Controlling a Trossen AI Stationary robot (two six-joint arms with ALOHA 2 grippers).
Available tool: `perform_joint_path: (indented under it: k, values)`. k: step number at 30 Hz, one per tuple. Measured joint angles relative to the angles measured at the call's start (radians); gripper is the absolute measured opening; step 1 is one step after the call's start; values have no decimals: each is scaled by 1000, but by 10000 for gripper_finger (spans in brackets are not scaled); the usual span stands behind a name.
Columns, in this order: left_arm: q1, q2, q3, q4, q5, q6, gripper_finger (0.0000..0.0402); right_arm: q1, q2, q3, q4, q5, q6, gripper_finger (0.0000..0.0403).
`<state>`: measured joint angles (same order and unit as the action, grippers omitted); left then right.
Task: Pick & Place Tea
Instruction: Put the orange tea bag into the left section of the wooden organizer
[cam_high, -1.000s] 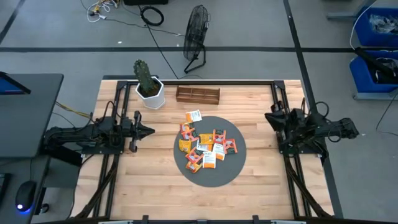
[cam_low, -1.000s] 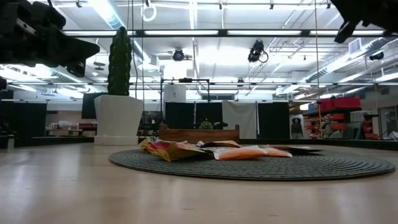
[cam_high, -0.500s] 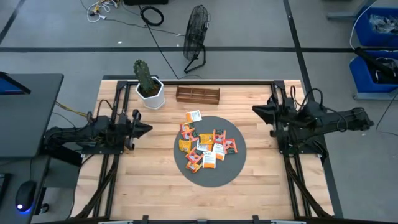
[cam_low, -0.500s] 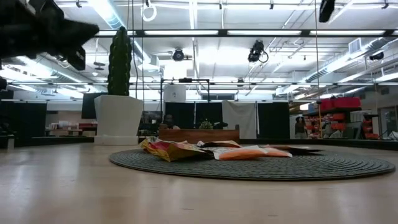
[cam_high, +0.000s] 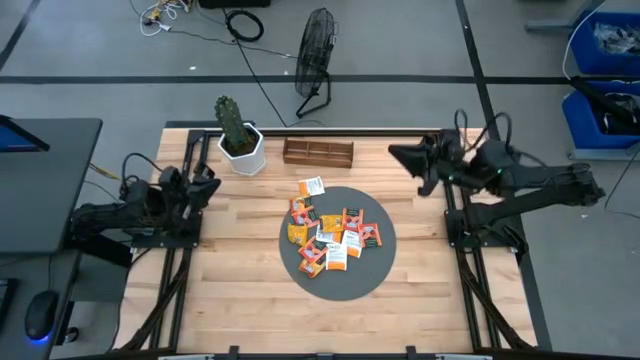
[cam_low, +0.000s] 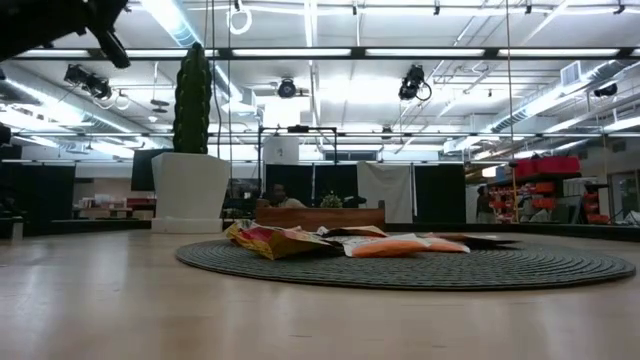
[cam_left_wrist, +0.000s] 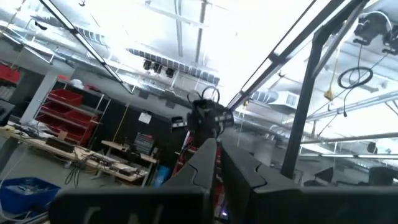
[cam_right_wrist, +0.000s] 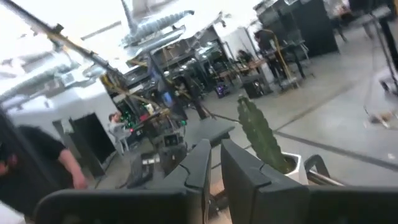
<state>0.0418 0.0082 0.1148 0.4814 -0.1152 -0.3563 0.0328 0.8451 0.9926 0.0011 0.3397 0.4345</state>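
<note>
My right hand (cam_high: 397, 153) hangs above the desk (cam_high: 240, 300) near its far right corner, its 2 fingers (cam_right_wrist: 198, 163) pressed nearly together around nothing. My left hand (cam_high: 212, 174) sits over the desk's left edge, tilted up, fingers (cam_left_wrist: 205, 163) closed and empty. The tea sachets (cam_high: 330, 237) lie heaped on the grey disc (cam_high: 375, 270) at mid-desk, between both hands, with the wooden tray (cam_high: 318, 152) and potted cactus (cam_high: 238, 135) beyond.
</note>
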Motion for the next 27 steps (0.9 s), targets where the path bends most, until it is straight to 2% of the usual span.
perform_joint_path:
  k: [4,6,8,12,15,18,22,27]
  values:
    - [0,2,111,-247,-15,-4,25,-79,37,165,-320,-23,133,46]
    - [0,28,172,-361,-20,-32,25,-122,57,205,-460,-81,135,46]
    - [0,63,233,-434,-19,-44,26,-158,79,223,-518,-109,98,46]
    - [0,176,344,-482,-20,-47,26,-190,121,226,-459,-110,64,46]
    - [0,269,426,-523,-21,8,26,-198,164,226,-405,-28,63,46]
    - [0,360,496,-601,-23,28,26,-218,183,226,-395,-26,96,46]
    - [0,458,557,-680,-22,-18,26,-247,196,226,-404,-15,75,46]
    - [1,536,567,-698,-23,-80,26,-256,228,226,-406,37,-10,46]
